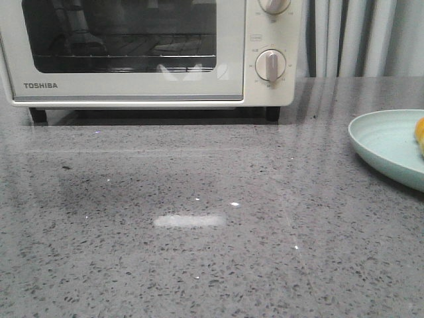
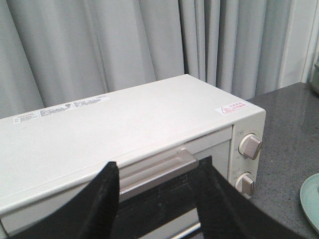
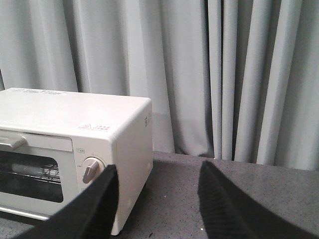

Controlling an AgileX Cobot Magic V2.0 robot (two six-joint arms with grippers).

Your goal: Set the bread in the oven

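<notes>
Two grippers, both spread wide and empty: your left gripper (image 2: 157, 174) hangs just before the metal door handle (image 2: 154, 172) of the shut, cream-white oven (image 1: 132, 86), boxy, glass-windowed. Your right gripper (image 3: 157, 186) faces the oven's dial side. One glossy orange bread (image 1: 419, 132), barely visible, lies on the pale green plate (image 1: 381, 142) at the right, nearer your right arm; its long axis cannot be told.

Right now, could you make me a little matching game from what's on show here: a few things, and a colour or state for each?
Things:
1. oven door
2. plate
3. bread
4. left pincer

Colours or states:
A. pale green
B. open, fingers either side of the door handle
C. shut
D. orange-yellow, only an edge showing

Pairs: 1-C, 2-A, 3-D, 4-B
</notes>
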